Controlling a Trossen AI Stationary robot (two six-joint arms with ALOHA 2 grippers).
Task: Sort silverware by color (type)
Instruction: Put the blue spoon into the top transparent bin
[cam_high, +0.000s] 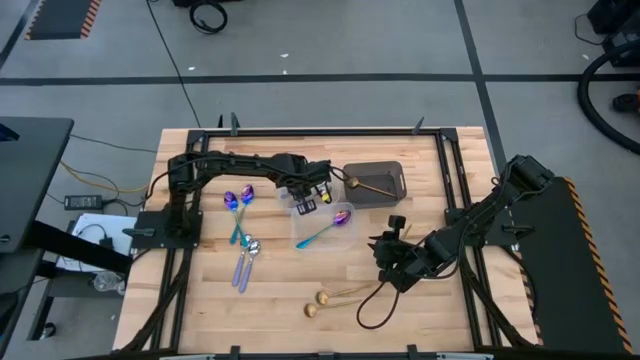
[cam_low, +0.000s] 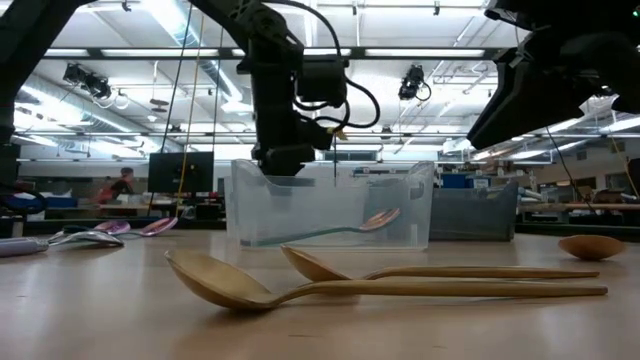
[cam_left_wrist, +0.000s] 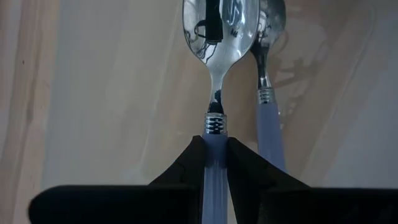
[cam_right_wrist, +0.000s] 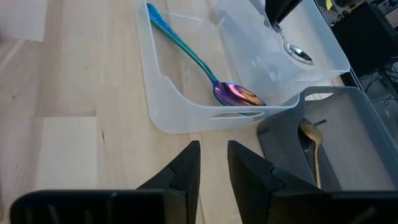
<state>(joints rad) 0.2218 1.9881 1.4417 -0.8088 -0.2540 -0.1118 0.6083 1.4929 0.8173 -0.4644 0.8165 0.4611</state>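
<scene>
silver spoon (cam_left_wrist: 217, 43) with pale blue handle, iridescent purple-teal spoon (cam_right_wrist: 205, 68)

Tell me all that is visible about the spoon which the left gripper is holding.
The silver spoon has a shiny mirror-like bowl, a ridged metal collar and a pale blue handle that looks like plastic. The left gripper is shut on the handle just behind the collar, fingers pressing both sides. In the right wrist view its bowl hangs inside a clear tub. A second, similar spoon lies beside it there.
</scene>
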